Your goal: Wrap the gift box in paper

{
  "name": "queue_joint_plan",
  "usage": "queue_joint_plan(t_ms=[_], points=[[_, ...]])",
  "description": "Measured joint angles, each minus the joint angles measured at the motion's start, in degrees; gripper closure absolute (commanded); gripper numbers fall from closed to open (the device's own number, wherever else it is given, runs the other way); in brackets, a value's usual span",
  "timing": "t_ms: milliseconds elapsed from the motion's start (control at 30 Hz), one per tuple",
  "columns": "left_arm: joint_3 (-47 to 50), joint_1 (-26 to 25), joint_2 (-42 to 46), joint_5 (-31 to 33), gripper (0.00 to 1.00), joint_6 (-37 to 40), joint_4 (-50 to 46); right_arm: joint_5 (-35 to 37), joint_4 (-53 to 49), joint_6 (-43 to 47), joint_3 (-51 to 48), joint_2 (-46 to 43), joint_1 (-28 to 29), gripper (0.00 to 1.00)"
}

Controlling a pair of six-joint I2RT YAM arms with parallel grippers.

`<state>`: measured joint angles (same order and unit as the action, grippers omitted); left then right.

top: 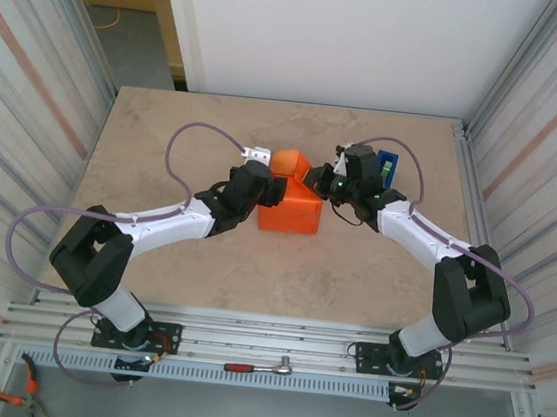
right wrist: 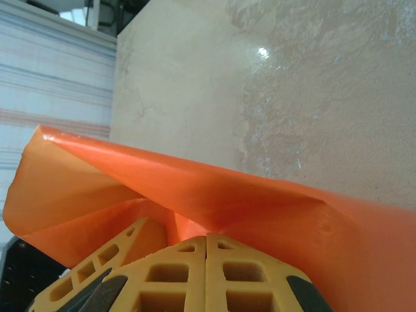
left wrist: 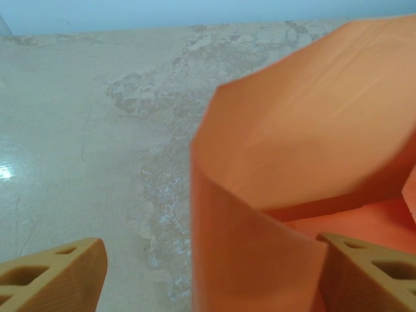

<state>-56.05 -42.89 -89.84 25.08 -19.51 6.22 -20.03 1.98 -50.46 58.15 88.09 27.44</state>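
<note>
Two arms, one table (top: 156,134). 1 pair of red-handled pliers (top: 8,391) lies nearest, at 7 o'clock below the rail. 1 ratchet wrench (top: 260,368) lies on the rail at 6 o'clock, between the arm bases. 1 sheet of the paper (top: 290,215) is at table centre, folded into a boxy orange block. One loose rounded flap stands up at its 12 o'clock side.

Left gripper (left wrist: 211,242) comes in from 9 o'clock, jaws spread wide. In the left wrist view the upright flap stands between its 2 tan fingers (left wrist: 58,273). The 3 o'clock finger is against the paper and the 9 o'clock one is apart from it.

Right gripper (right wrist: 207,239) comes in from 3 o'clock with jaws pressed together. Its tips are right at a paper fold; can't tell whether a layer is pinched.

1 blue tape dispenser (top: 389,164) sits farthest, at 1 o'clock just beyond the right wrist.
</note>
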Motion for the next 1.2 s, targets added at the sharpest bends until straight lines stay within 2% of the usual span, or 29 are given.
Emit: queue_joint_plan(t_ms=[267,500,833,967,1200], points=[[-0.31,-0.24,0.0,0.0,0.16,-0.09,-0.74,2.82,-2.03,5.86,0.42,-0.07,1.88,1.0],[-4.2,1.2,1.46,-4.17,0.14,-1.84,-7.65,11.3,-3.72,13.33,1.05,-0.13,6.05,1.0],[-4.11,10.69,16.09,-11.67,0.13,-10.86,-10.73,17.64,3.48,15.34,-4.11,-2.12,8.68,1.0],[-2.14,14.23,17.27,-13.49,0.24,-14.23,-11.67,17.66,5.22,15.13,-5.38,-2.69,8.72,1.0],[1.86,14.99,14.6,-15.34,0.65,-17.25,-12.79,17.42,5.49,15.08,-5.53,-2.75,8.7,1.0]])
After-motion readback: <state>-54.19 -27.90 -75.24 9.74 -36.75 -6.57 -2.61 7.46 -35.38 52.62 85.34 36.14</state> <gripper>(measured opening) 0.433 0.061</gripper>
